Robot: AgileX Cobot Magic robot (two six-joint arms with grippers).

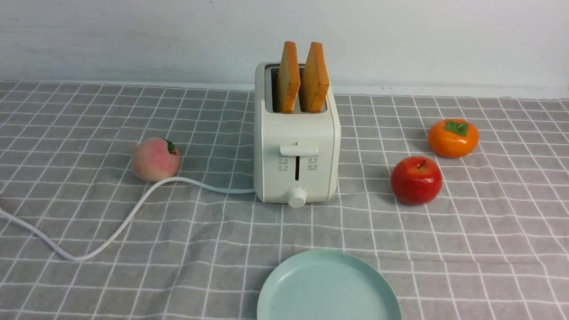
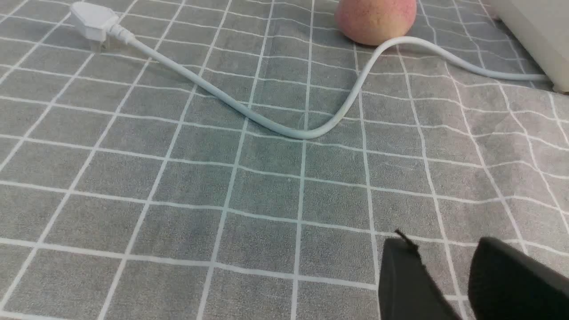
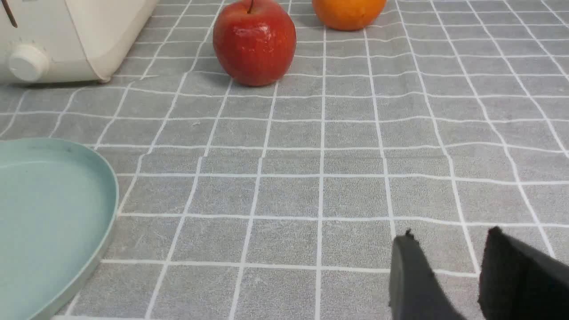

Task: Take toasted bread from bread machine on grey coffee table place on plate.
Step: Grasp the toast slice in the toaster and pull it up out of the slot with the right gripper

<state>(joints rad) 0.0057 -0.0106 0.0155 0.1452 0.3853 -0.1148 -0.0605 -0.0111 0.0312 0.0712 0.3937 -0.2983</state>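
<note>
Left of centre I see a peach (image 1: 155, 159) just beside the cord (image 1: 111, 231); right of centre, an apple (image 1: 416, 180) and a persimmon (image 1: 453, 138). Both slices of toasted bread (image 1: 289, 80) stand in the bread machine (image 1: 295, 151), above the plate (image 1: 329, 289) at bottom centre. My left gripper (image 2: 444, 242) and right gripper (image 3: 451, 235) are parted, holding nothing.

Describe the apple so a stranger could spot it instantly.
Find the cream-white two-slot toaster on the grey checked cloth. Two round fruits sit to its right; the glossy red apple is the nearer one. Unlike the orange persimmon behind, it has no green leaf cap.
</note>
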